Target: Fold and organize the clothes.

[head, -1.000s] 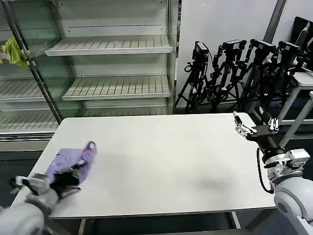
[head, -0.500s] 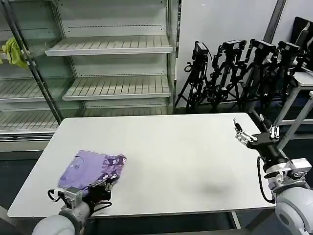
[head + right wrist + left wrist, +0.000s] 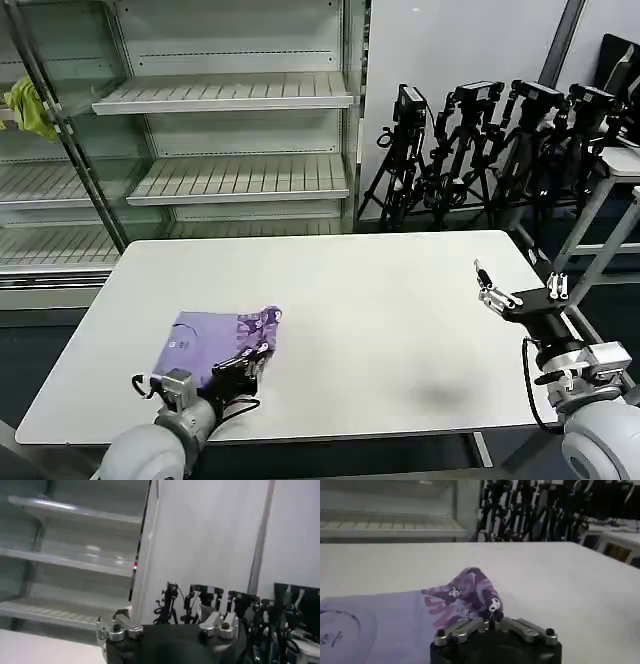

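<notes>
Dragged further along the table (image 3: 400, 300), the T-shirt (image 3: 215, 338) now lies mostly flat near its front left corner, left gripper (image 3: 248, 362) clamped on the printed edge, right gripper (image 3: 492, 291) spread idle over the far-right side; folding looks barely half done.

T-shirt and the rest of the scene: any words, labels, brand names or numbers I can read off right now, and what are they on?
None can be read.
T-shirt, neck label: dark marks inside the collar, too blurred to read.
T-shirt print: dark purple cartoon figures, no legible letters.
Left gripper, shut on the T-shirt: no marking legible.
Right gripper: no marking legible.
Shelves: no signs visible.
</notes>
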`<move>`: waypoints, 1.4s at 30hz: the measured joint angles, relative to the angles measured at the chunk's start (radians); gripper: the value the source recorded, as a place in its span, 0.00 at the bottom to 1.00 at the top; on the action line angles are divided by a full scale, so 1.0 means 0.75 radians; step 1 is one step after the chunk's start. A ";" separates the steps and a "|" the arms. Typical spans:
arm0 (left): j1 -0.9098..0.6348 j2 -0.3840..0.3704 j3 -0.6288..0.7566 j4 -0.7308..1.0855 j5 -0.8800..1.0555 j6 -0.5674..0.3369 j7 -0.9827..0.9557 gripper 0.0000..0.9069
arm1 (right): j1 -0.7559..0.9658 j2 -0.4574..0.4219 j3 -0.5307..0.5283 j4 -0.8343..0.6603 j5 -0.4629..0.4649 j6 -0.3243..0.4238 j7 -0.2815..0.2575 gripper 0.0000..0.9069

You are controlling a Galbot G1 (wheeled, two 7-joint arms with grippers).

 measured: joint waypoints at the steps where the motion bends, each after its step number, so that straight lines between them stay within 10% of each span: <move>1: -0.016 -0.006 0.013 0.004 -0.005 -0.002 -0.002 0.07 | -0.008 0.000 0.002 0.002 -0.004 0.000 0.000 1.00; 2: -0.035 -0.014 0.029 0.010 -0.010 -0.005 -0.003 0.08 | -0.018 0.002 0.007 0.006 -0.008 0.000 0.001 1.00; 3: -0.048 -0.021 0.041 0.015 -0.015 -0.008 -0.003 0.42 | -0.026 0.002 0.010 0.008 -0.011 0.000 0.001 1.00; 4: -0.062 -0.028 0.054 0.020 -0.021 -0.012 -0.002 1.00 | -0.034 0.004 0.013 0.010 -0.014 0.000 0.001 1.00; 28: -0.231 -0.050 0.110 -0.018 -0.021 -0.216 0.051 1.00 | -0.094 0.040 -0.009 0.056 -0.048 -0.032 0.009 1.00; 42: 0.020 -0.032 -0.293 -0.130 0.063 -0.192 0.022 1.00 | 0.099 0.071 -0.401 -0.015 -0.014 -0.093 0.060 1.00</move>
